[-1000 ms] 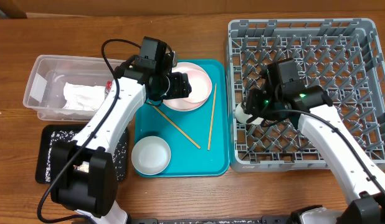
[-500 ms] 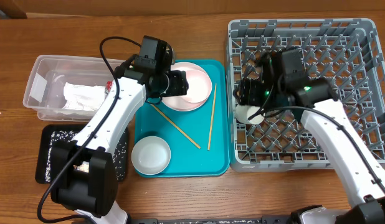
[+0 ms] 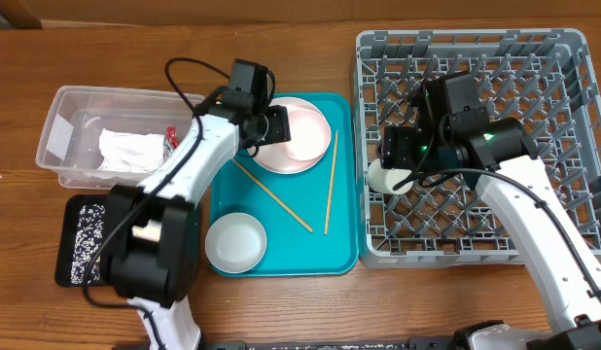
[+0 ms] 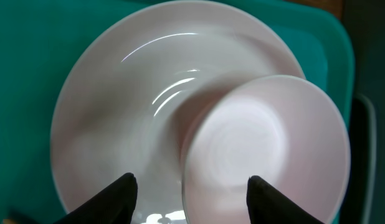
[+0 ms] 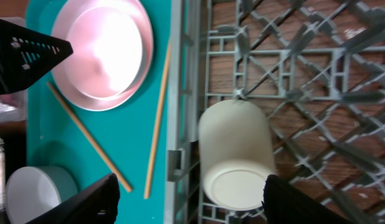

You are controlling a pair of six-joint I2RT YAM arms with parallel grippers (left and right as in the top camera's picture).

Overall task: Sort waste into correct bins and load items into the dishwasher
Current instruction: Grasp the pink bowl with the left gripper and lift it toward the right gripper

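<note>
Roughly, left to right: the left arm stretches past the clear tub (image 3: 62, 102), and its wrist hides the left part of the plate (image 4: 111, 118) from overhead. Left gripper (image 4: 191, 178) points down at a tilt, fingers spread, not clamped. The pinkish-white bowl (image 4: 267, 149) sits on the plate under its right finger; it's blurred and contact is unclear. Right gripper (image 5: 191, 180) hangs over the dish rack (image 5: 317, 74), fingers wide, holding nothing. Small white cup (image 5: 235, 152) lies on its side below it, long axis running away from the wrist, by the rack's left wall.
</note>
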